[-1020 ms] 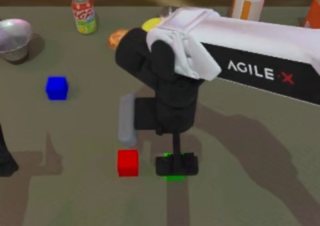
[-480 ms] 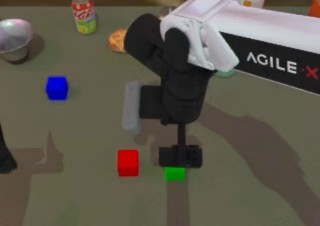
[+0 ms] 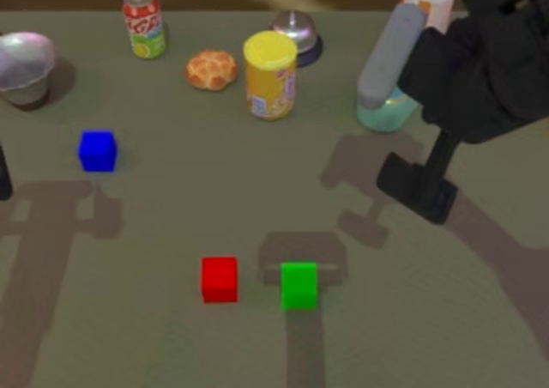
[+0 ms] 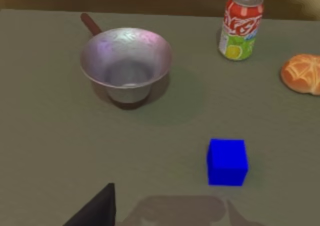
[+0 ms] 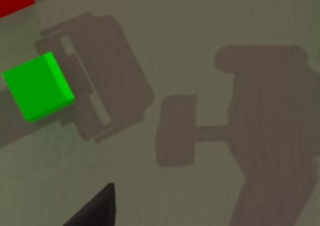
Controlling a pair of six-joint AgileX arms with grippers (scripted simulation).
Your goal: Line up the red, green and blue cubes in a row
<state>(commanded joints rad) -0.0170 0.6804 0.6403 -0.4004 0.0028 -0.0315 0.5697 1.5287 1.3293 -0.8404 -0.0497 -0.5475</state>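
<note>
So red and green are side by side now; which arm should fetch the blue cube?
Left. The blue cube lies at the table's left, close to the left gripper; the right gripper is far right.

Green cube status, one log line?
green cube on table beside red cube | blue cube apart, far left | right hand raised, empty

Even overhead light casts soft arm shadows.
</note>
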